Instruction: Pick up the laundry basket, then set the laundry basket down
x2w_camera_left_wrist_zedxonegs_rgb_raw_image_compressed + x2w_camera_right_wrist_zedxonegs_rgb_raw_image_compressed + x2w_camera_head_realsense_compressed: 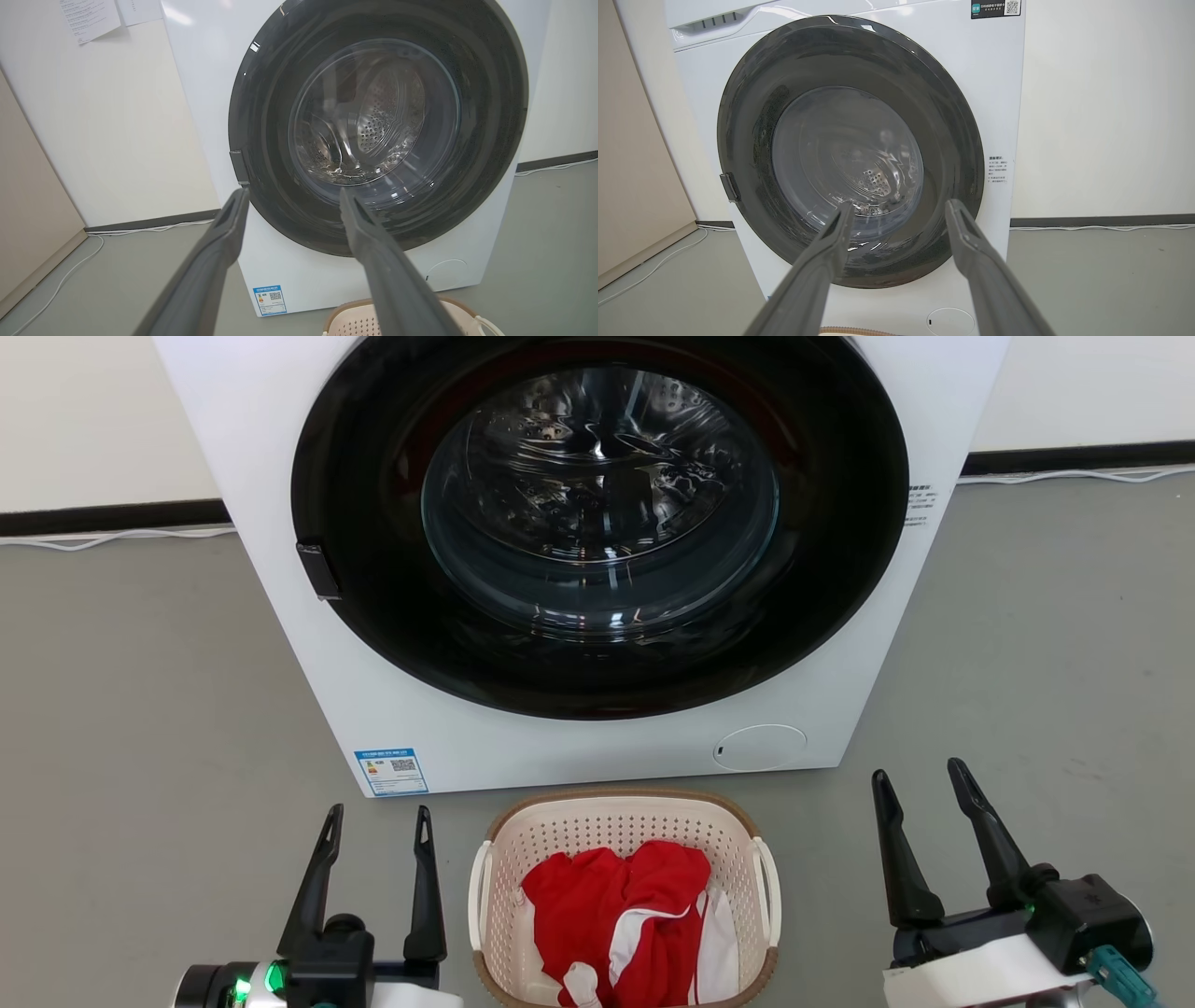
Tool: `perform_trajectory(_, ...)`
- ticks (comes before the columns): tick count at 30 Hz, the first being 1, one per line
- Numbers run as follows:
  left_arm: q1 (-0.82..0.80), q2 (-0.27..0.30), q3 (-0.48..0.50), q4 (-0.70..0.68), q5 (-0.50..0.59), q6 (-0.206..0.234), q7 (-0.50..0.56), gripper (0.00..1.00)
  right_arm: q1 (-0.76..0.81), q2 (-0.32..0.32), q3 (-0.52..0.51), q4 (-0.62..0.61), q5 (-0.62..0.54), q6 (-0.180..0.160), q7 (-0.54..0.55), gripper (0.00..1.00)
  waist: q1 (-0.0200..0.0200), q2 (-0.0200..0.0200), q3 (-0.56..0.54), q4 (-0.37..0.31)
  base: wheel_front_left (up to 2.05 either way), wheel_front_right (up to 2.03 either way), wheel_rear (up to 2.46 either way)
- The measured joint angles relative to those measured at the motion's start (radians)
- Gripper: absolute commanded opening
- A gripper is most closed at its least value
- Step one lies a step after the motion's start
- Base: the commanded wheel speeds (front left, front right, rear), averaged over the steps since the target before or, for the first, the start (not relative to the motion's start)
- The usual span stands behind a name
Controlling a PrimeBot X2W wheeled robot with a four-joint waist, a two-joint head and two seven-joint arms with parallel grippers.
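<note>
The laundry basket point(523, 845), cream-white and perforated with a brown rim and white side handles, stands on the grey floor just in front of the washing machine. It holds red and white clothes point(621, 915). My left gripper point(378, 814) is open to the basket's left, fingers pointing at the machine, touching nothing. My right gripper point(920, 777) is open to the basket's right, also apart from it. The basket's far rim point(348, 309) peeks in at the bottom of the left wrist view, and a sliver of rim point(859, 331) in the right wrist view.
A white front-loading washing machine point(597, 747) with a shut round dark door point(597, 523) stands right behind the basket. White cables point(112, 537) run along the wall's dark skirting. A beige panel point(32, 210) stands at the left. Grey floor lies open on both sides.
</note>
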Motion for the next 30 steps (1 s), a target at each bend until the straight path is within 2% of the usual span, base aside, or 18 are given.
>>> perform_trajectory(14,0.036,-0.057,0.103,0.001,-0.001,-0.092,0.000,1.00,0.019,0.000,-0.016,0.004,0.000,0.000,-0.001,1.00,0.0000,0.0000,-0.008,0.002,0.00,0.00,0.00)
perform_trajectory(30,0.036,-0.099,0.146,0.001,0.033,-0.139,0.000,1.00,0.019,0.000,-0.021,0.003,0.001,0.000,-0.001,1.00,0.0000,0.0000,0.004,-0.001,0.00,0.00,0.00)
